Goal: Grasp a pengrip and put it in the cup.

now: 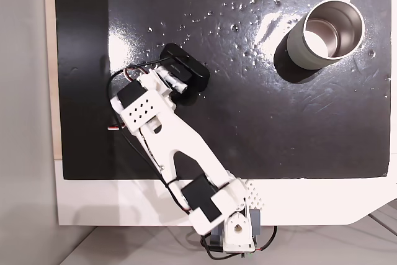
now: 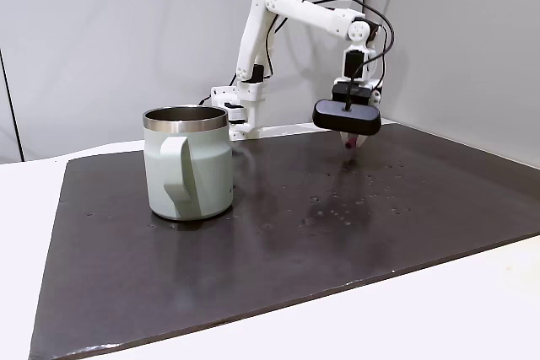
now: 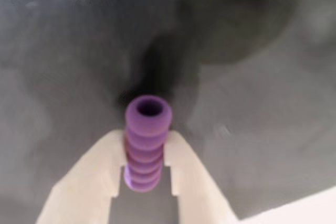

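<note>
In the wrist view we see our cream two-fingered pincer (image 3: 143, 163) closed tight on the small purple ribbed soft tube, the pengrip (image 3: 145, 142), whose open end juts out past the fingertips. In a fixed view, the pincer (image 2: 350, 142) hangs just above the glossy black mat (image 2: 405, 208) on the white desk (image 2: 472, 309). The round pale green cup (image 2: 187, 162) with its side handle stands upright on the mat, well apart from the arm.
</note>
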`<action>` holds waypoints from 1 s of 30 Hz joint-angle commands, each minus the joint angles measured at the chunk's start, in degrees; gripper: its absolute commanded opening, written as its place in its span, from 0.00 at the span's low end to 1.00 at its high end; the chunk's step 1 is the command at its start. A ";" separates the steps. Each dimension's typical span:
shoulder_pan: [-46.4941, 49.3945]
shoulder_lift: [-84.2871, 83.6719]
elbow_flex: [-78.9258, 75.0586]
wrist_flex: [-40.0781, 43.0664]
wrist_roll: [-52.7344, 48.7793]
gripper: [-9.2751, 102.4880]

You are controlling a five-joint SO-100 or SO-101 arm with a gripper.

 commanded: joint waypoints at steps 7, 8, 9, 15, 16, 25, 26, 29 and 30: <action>2.72 24.96 2.11 16.35 -7.12 0.08; 3.78 26.54 2.20 18.46 -8.09 0.08; 5.01 27.95 2.55 20.13 -9.05 0.08; 19.78 37.97 3.69 20.39 -18.37 0.08; 22.85 39.02 2.99 19.69 -19.69 0.08; 46.05 56.69 5.89 -1.32 -33.84 0.08; 47.72 59.77 9.05 -6.24 -34.98 0.08; 51.50 68.12 19.60 -21.45 -35.86 0.08; 52.38 69.61 21.97 -24.96 -35.86 0.08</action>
